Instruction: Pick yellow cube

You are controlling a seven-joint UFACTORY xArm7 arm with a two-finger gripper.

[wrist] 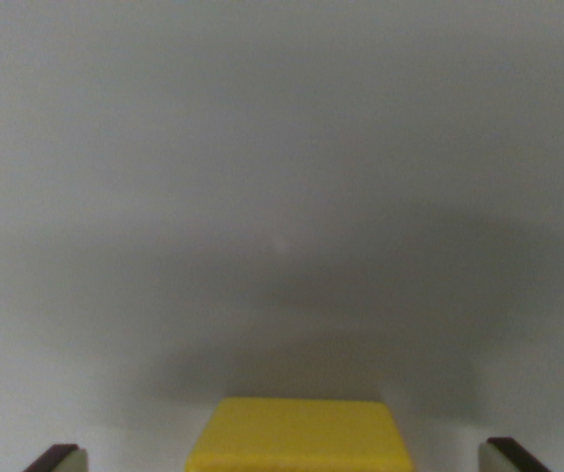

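The yellow cube (300,435) shows at the bottom middle of the wrist view, cut off by the lower edge, resting on a plain grey-white surface. My gripper (287,458) is open: one fingertip (58,458) peeks in at the bottom left and the other fingertip (511,456) at the bottom right. The cube lies between them, with a clear gap on each side, a little nearer the right one. Neither fingertip touches it.
A bare grey-white surface (282,177) fills the rest of the view. A soft shadow lies on it above and around the cube.
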